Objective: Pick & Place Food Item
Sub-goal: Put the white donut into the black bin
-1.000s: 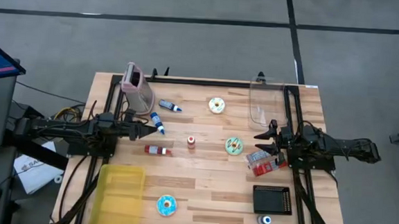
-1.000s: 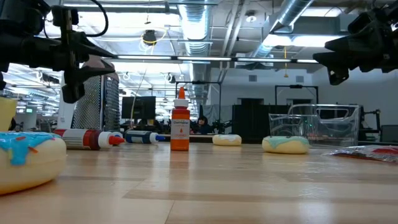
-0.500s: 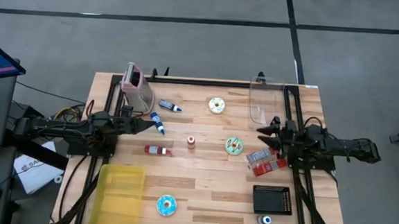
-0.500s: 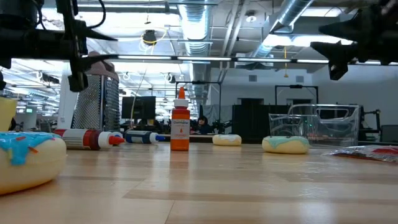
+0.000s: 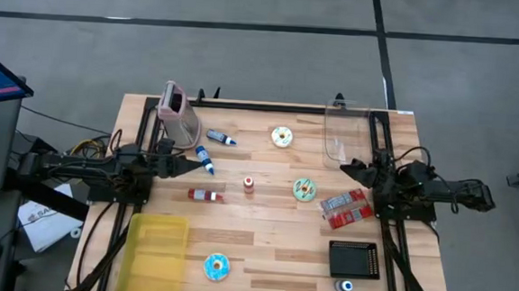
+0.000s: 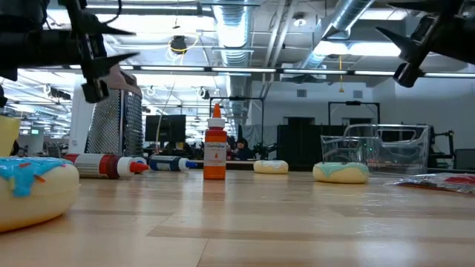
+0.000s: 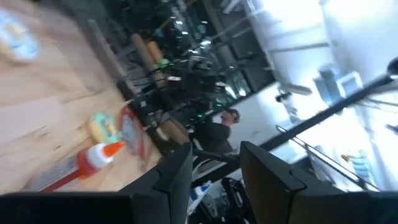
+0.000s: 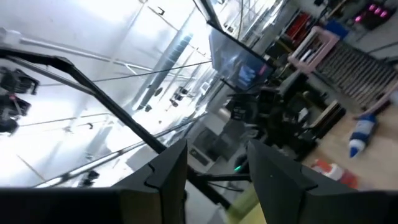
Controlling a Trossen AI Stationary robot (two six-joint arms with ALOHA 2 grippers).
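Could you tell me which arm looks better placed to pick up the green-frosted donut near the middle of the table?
Probably the right. In the high view the right gripper hangs open, close beside the green-frosted donut, with the red packet and the clear plastic bin nearby. The left gripper, also open, sits across the table by the blue-capped bottle.

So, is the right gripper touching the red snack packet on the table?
Apart. The high view shows the right gripper short of the red snack packet, with bare table between; the low view shows it raised well above the table.
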